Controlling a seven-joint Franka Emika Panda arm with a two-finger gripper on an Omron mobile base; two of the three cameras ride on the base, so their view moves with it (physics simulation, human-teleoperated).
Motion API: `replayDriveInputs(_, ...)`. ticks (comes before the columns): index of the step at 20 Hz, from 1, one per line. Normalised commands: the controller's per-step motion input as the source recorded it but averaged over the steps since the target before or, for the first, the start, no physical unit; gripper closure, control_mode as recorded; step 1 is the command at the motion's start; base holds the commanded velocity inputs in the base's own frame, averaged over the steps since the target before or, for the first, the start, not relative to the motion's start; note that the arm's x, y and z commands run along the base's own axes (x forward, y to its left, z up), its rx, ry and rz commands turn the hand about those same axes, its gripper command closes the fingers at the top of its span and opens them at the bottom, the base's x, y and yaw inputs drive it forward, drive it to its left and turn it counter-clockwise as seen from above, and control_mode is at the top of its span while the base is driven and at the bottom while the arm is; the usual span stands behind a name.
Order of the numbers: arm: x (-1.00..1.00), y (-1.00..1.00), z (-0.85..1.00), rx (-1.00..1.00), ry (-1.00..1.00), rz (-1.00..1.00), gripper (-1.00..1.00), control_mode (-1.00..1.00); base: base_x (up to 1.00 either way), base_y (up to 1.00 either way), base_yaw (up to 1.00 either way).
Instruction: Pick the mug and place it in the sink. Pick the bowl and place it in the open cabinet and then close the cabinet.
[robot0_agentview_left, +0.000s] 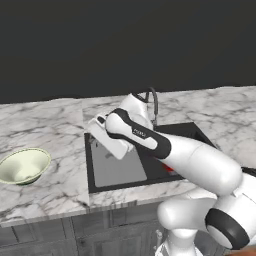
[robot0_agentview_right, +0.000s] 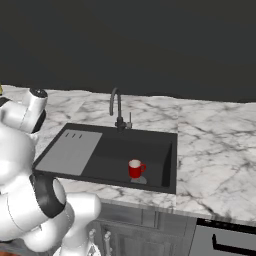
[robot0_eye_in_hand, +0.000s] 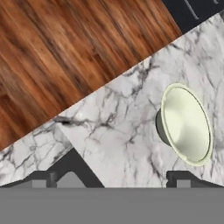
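Mug (robot0_agentview_right: 135, 168) already standing upright in the black sink (robot0_agentview_right: 155, 145), near the drain, handle toward the right of the right base view; first half of the task judged done. Bowl (robot0_agentview_left: 24, 165) resting upright on the marble counter (robot0_agentview_left: 60, 125), well apart from the sink on its left in the left base view, nothing touching it. Gripper (robot0_eye_in_hand: 113, 178) seen from the hand view with both dark fingertips (robot0_eye_in_hand: 41, 178) spread wide at the bottom edge and nothing between them; open and empty. Key relation: bowl (robot0_eye_in_hand: 186, 124) lying ahead of and off toward the one fingertip at the right of the hand view, not centred between the two; round, so no long axis to line up with, only a rim to straddle. Judged next: shift sideways toward the bowl until one rim wall sits between the fingers, then descend. Wood floor (robot0_eye_in_hand: 65, 52) visible beyond the counter edge in the hand view, so camera tilted outward over the counter front. Cabinet to be made out below the counter in both base views.
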Motion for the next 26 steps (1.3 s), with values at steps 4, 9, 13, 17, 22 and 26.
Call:
replayDriveInputs(4, 0.00, 0.53, -0.02, -0.11, 0.00, 0.12, -1.00, -1.00, 0.00, 0.00, 0.00)
replayDriveInputs(9, 0.00, 0.39, -0.08, -0.10, -0.01, 0.15, -1.00, -1.00, 0.00, 0.00, 0.00)
replayDriveInputs(13, 0.00, 0.45, -0.11, -0.05, -0.09, 0.13, -1.00, -1.00, 0.00, 0.00, 0.00)
replayDriveInputs(17, 0.00, 0.43, -0.31, 0.00, -0.09, 0.07, -1.00, -1.00, 0.00, 0.00, 0.00)
replayDriveInputs(22, 0.05, 0.27, -0.46, 0.03, -0.03, 0.02, -1.00, -1.00, 0.00, 0.00, 0.00)
replayDriveInputs(26, 0.17, 0.12, -0.15, 0.03, -0.04, 0.00, -1.00, -1.00, 0.00, 0.00, 0.00)
